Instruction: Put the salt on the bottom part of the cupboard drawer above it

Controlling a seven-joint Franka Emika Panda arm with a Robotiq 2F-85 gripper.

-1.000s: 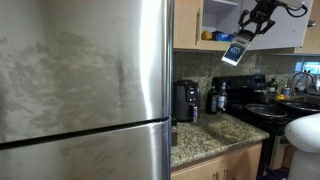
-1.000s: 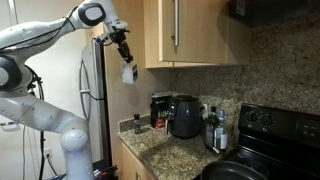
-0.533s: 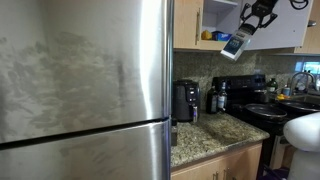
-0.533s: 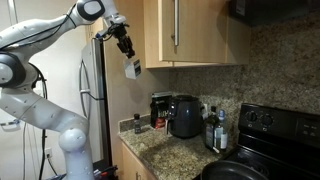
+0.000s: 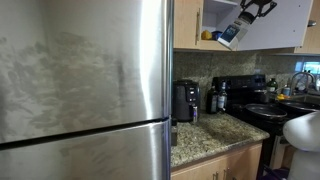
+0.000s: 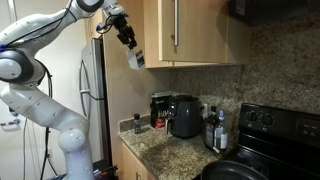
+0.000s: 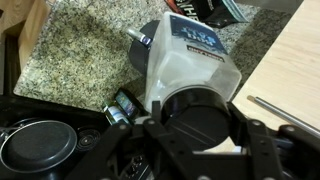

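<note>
My gripper (image 5: 247, 14) is shut on the salt (image 5: 229, 33), a white canister with a dark blue label, held tilted in the air. In an exterior view the salt is at the open wooden cupboard (image 5: 188, 25), in front of its white lowest shelf (image 5: 270, 48). In an exterior view the gripper (image 6: 128, 42) holds the salt (image 6: 136, 59) just beside the cupboard's corner (image 6: 160, 40). The wrist view shows the salt (image 7: 192, 75) between the jaws (image 7: 198, 128), its dark cap toward the camera.
A big steel fridge (image 5: 85, 90) fills the near side. A yellow object (image 5: 207, 35) lies on the cupboard's shelf. Below are a granite counter (image 5: 205, 135), a black air fryer (image 5: 185, 100), dark bottles (image 5: 215, 98) and a black stove (image 5: 262, 108).
My gripper has lifted the salt up and toward the cupboard, from below the shelf level to the height of the lowest shelf.
</note>
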